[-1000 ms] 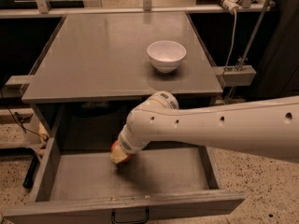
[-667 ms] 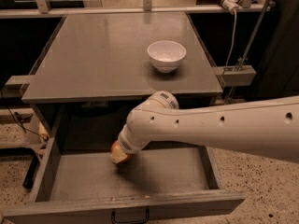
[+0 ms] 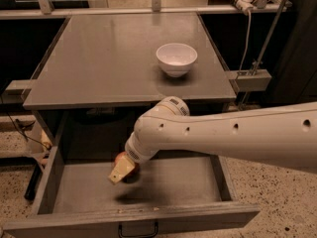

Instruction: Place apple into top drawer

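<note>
The top drawer (image 3: 168, 187) is pulled open below the tabletop, with its black handle (image 3: 137, 229) on the front panel. My gripper (image 3: 123, 168) reaches down into the drawer's left-middle part. It is open at the apple (image 3: 120, 158), which shows as a red patch behind a tan finger (image 3: 120, 172). The apple rests on the drawer's flat grey bottom, and a shadow lies on the bottom beneath it. My white arm (image 3: 228, 135) crosses in from the right and hides the drawer's back right part.
A white bowl (image 3: 176, 58) stands on the grey tabletop (image 3: 109, 63) at the right rear. Metal brackets and a cable stand at the table's right side (image 3: 250, 78). Speckled floor lies on both sides of the drawer.
</note>
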You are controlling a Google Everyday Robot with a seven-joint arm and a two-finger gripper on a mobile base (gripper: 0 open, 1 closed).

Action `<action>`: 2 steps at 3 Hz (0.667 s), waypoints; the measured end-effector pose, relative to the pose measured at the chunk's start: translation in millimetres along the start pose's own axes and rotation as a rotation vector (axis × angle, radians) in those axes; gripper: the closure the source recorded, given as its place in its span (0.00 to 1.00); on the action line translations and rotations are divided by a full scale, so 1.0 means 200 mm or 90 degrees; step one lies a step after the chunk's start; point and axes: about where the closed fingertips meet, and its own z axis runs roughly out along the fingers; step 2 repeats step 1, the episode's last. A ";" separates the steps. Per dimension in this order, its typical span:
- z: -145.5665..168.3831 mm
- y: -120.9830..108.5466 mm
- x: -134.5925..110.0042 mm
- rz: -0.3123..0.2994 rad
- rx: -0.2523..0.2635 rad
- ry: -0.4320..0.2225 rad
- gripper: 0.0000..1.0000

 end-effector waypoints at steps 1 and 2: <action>0.00 0.00 0.00 0.000 0.000 0.000 0.00; 0.00 0.00 0.00 0.000 0.000 0.000 0.00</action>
